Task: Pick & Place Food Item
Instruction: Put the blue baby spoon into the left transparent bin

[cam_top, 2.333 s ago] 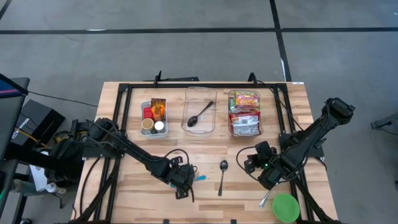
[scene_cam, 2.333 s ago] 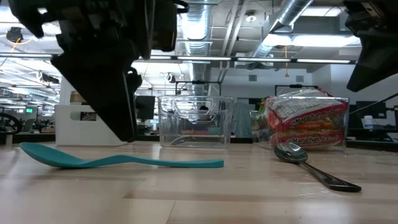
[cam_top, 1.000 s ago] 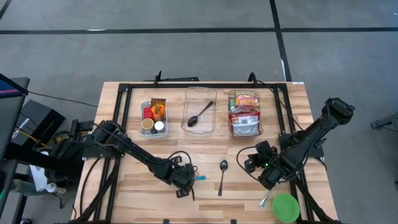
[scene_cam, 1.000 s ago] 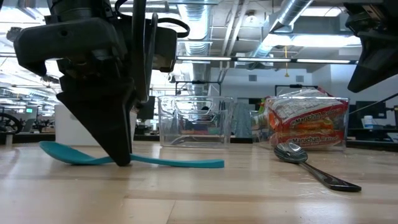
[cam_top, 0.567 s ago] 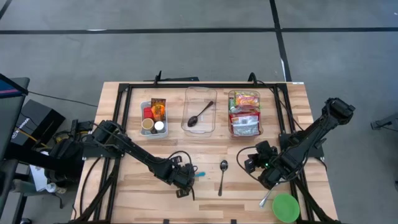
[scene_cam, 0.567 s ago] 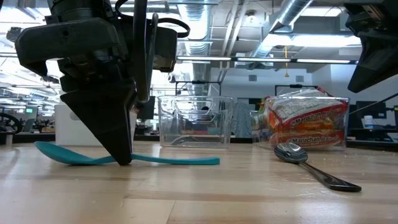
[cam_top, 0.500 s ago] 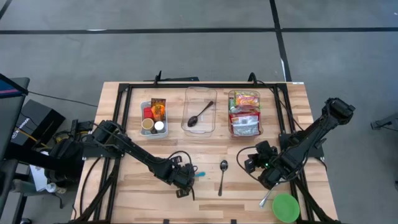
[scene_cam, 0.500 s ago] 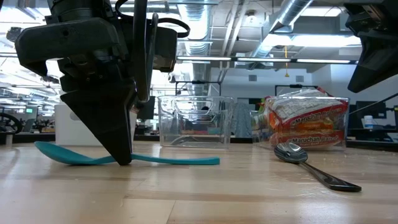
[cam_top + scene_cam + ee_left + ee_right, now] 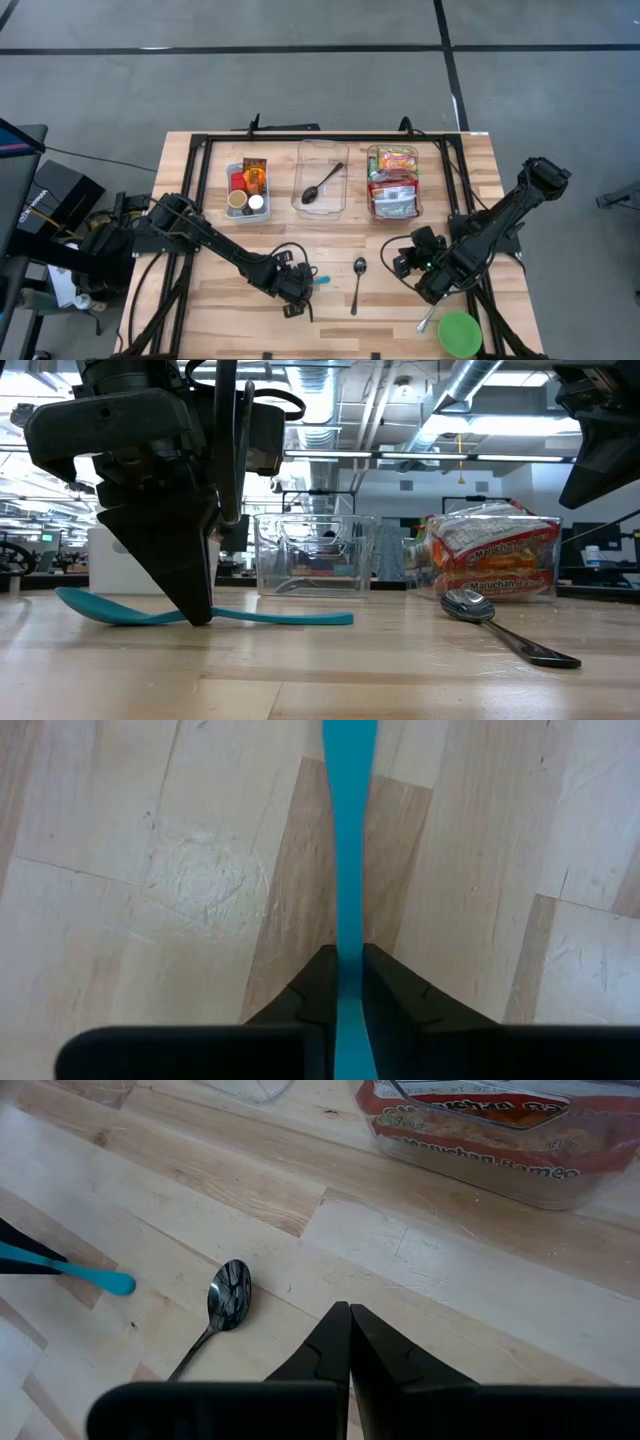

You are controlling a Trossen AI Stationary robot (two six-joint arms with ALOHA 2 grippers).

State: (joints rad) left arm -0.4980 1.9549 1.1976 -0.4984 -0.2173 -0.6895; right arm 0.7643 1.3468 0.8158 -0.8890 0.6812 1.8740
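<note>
Left pincer (image 9: 343,982) tight around teal spoon (image 9: 348,840) handle on table (image 9: 150,870)

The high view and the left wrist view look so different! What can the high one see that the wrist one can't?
Only the high view shows the three clear bins, one holding jars, one a dark spoon, one ramen packets, plus a metal spoon on the table, a green bowl and the waiting right gripper. Only the left wrist view shows up close the left gripper with its fingers pinched shut on the teal spoon. Both show that teal spoon lying on the wooden table.
</note>
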